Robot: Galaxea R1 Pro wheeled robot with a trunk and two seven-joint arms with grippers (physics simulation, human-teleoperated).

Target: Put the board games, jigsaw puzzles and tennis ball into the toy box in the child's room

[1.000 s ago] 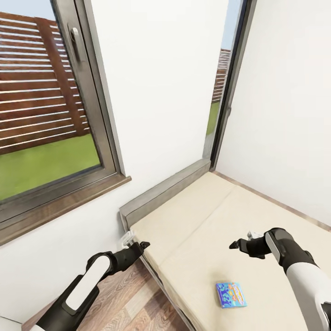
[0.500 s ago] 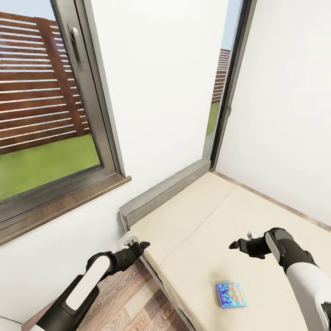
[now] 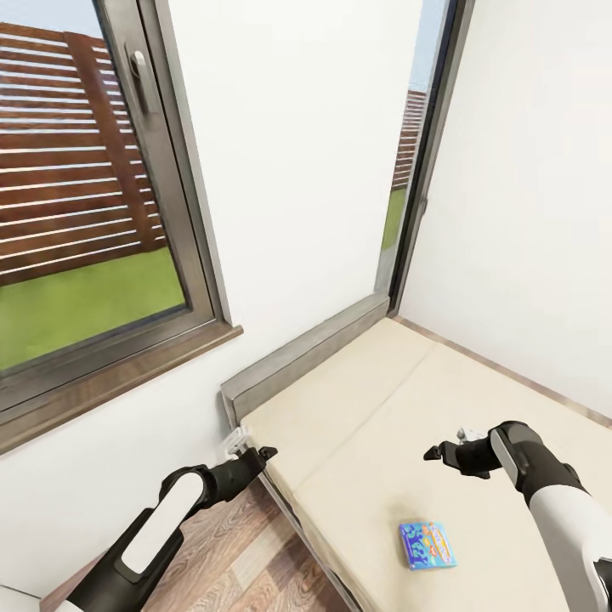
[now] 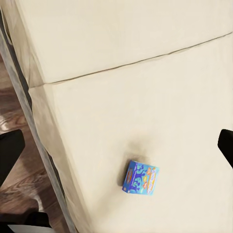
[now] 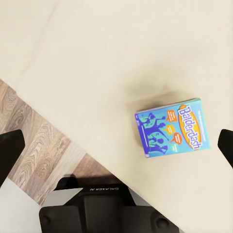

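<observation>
One blue board game box labelled Balderdash lies flat on the cream bed, near its front part. The same box shows in the left wrist view and in the right wrist view. My right gripper hovers above the mattress, a little beyond the box, open and empty. My left gripper hangs near the bed's left edge over the mattress, also open and empty. In both wrist views the dark fingertips stand far apart. The table, toy box and other toys are out of view.
A grey bed frame end runs along the white wall. A large window with a dark sill is on the left, a narrow one in the corner. Wood floor lies left of the bed. My base sits at the bed's edge.
</observation>
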